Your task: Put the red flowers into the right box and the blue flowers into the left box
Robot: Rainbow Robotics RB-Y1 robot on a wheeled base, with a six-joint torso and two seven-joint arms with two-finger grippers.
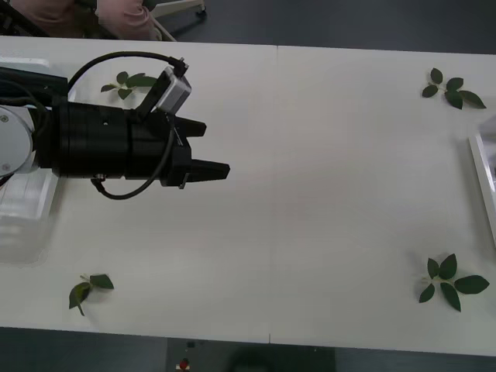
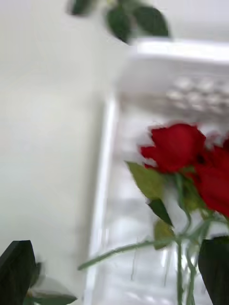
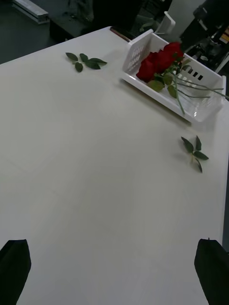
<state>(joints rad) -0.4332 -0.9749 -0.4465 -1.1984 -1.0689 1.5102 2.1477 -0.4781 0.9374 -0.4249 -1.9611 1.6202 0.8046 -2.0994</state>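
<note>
Resting light and floppy in the right box [image 3: 205, 110], the red flowers [image 3: 160, 61] want a stem pinch; left gripper [image 1: 203, 151] hangs spread.

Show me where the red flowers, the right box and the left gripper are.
red flowers [image 3: 157, 62], left wrist view, on the rose heads.
right box [image 3: 136, 52], left wrist view, on its slotted end wall.
left gripper [image 1: 213, 151], front view, between its fingertips.

We look down from above on the tabletop [image 1: 310, 194], left wrist camera gazing far across it toward the right box [image 3: 191, 102], right wrist camera close over that box [image 2: 107, 190], both sharing the red flowers [image 3: 160, 59].
</note>
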